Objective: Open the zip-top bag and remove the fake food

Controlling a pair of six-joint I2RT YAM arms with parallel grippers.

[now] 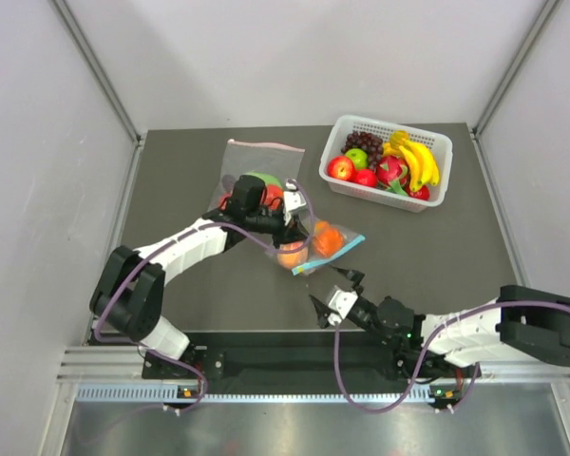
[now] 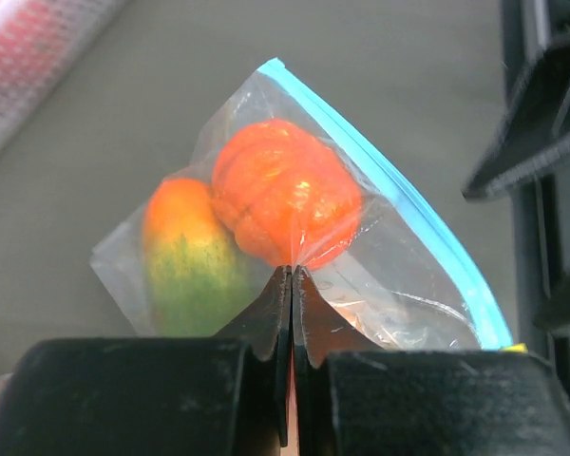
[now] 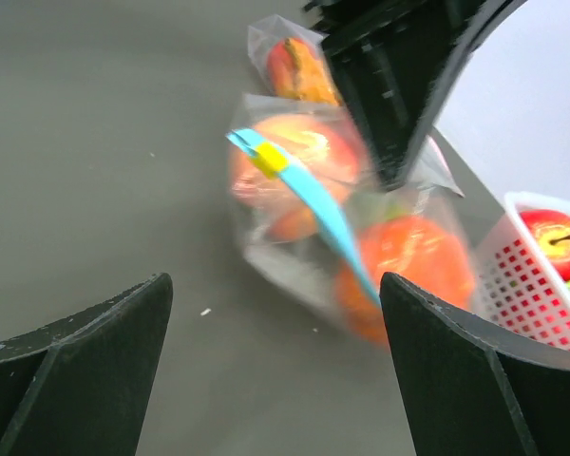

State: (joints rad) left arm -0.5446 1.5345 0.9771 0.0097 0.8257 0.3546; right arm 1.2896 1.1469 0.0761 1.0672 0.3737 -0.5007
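The zip-top bag (image 1: pixel 321 245) hangs in the air over the middle of the dark mat, its teal zip strip (image 1: pixel 347 249) on the near-right side. Inside it I see the fake food: an orange pumpkin-like piece (image 2: pixel 285 190) and a green-orange piece (image 2: pixel 185 271). My left gripper (image 2: pixel 293 271) is shut on a fold of the bag's clear plastic, on the side opposite the teal strip (image 2: pixel 408 218). My right gripper (image 3: pixel 275 304) stands open just short of the bag (image 3: pixel 342 218), facing the strip (image 3: pixel 313 204) and its yellow tab (image 3: pixel 269 159). In the top view the right gripper (image 1: pixel 335 291) is near and right of the bag.
A larger clear bag with a pink-red strip (image 1: pixel 262 157) lies behind the left gripper. A white basket (image 1: pixel 435 142) of bananas, grapes and apples stands at the back right, and its corner (image 3: pixel 541 275) shows in the right wrist view. Grey walls close in both sides.
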